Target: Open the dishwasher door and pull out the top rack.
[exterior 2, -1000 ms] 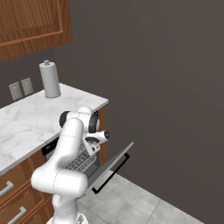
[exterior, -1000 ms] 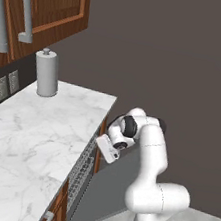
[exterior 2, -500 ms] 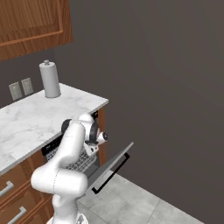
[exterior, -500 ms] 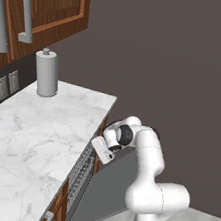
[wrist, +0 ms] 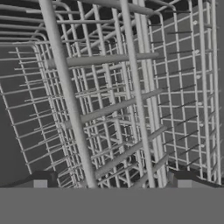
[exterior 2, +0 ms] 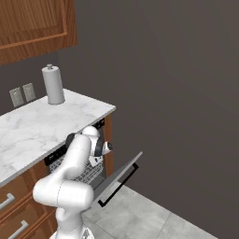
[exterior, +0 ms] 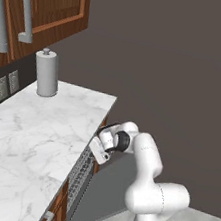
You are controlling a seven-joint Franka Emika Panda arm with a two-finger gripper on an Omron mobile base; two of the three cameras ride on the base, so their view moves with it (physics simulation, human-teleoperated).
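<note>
The counter [exterior: 20, 149] is white marble with grey veins, smooth and faintly glossy. Above it, the wall cabinets [exterior: 53, 2] are reddish-brown wood with brushed metal handles. Below the counter edge, the dishwasher door [exterior: 108, 188] is a flat, matt dark grey panel — its bar handle [exterior 2: 119, 186] matt black. The top rack [wrist: 113, 100] is light grey wire, smooth — a thin metal mesh.

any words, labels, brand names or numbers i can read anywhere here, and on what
None: no text can be read in any view.
The dishwasher door, the top rack, the marble counter, the paper towel roll and the wall outlets are all blank.
</note>
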